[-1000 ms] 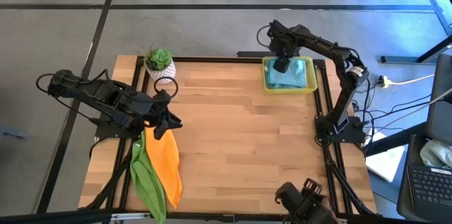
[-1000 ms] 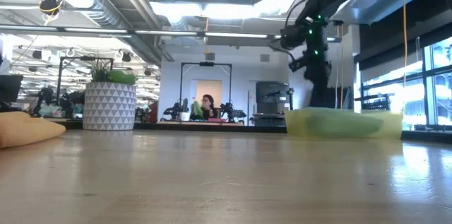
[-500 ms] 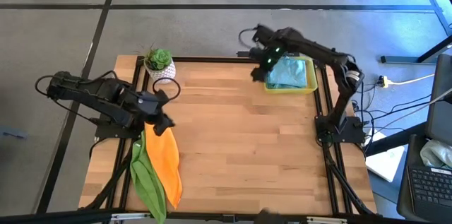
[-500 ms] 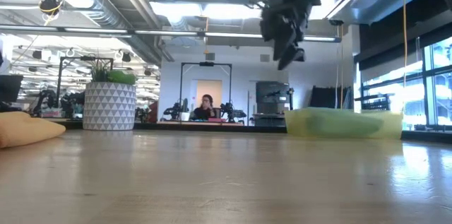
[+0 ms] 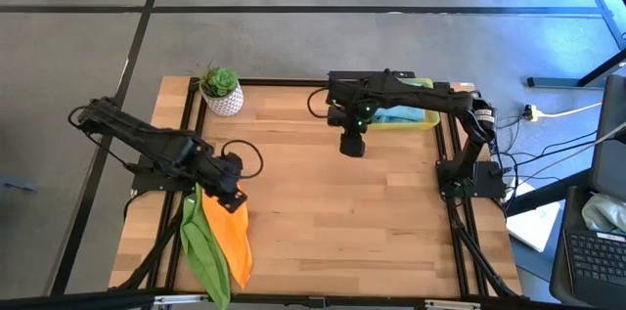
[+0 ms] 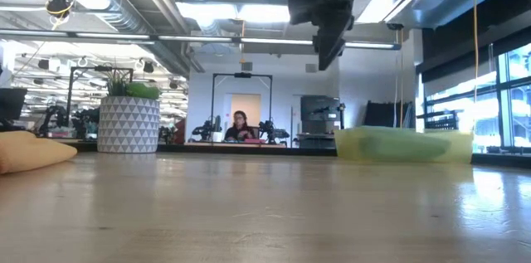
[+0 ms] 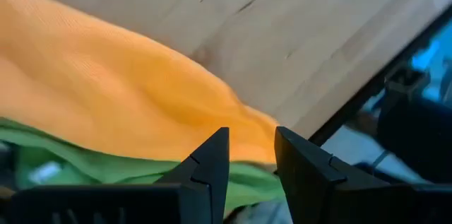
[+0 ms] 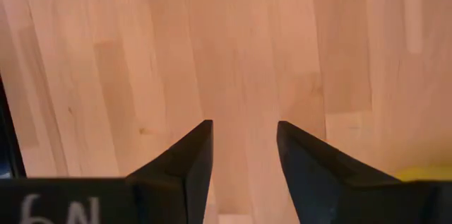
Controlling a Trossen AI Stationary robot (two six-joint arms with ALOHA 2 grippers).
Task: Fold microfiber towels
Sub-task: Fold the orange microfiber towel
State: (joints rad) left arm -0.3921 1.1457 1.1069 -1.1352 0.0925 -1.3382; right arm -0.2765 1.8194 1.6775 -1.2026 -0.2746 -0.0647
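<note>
We are looking down on a wooden table [image 5: 323, 202] where our left gripper [image 5: 232, 185] is hovering at the far end of the orange towel [image 5: 230, 232]. The orange towel is lying on the left part of the table, stretching toward the near edge, with the lime green towel [image 5: 201, 246] just beside it on its left and partly tucked under it, hanging over the table's near edge. In the left wrist view our two dark fingers [image 7: 208, 167] are standing a little apart with nothing between them, pointing at the edge of the orange towel [image 7: 106, 104] and the green one [image 7: 78, 167] beneath it.

Our right gripper [image 5: 350, 144] is reaching over bare wood in the far middle of the table, well apart from both of those towels. Its fingers [image 8: 191, 167] are standing apart and are holding nothing; we are seeing only table boards between them. In the low view this gripper [image 6: 325, 43] is hanging high above the tabletop.

A teal towel [image 5: 403, 114] is lying bunched in the yellow tray [image 5: 430, 124] at the far right corner, partly hidden by the right arm. A potted plant [image 5: 221, 90] in a white patterned pot is standing at the far left corner. In the low view a person [image 6: 241, 126] is sitting in the room beyond the table.
</note>
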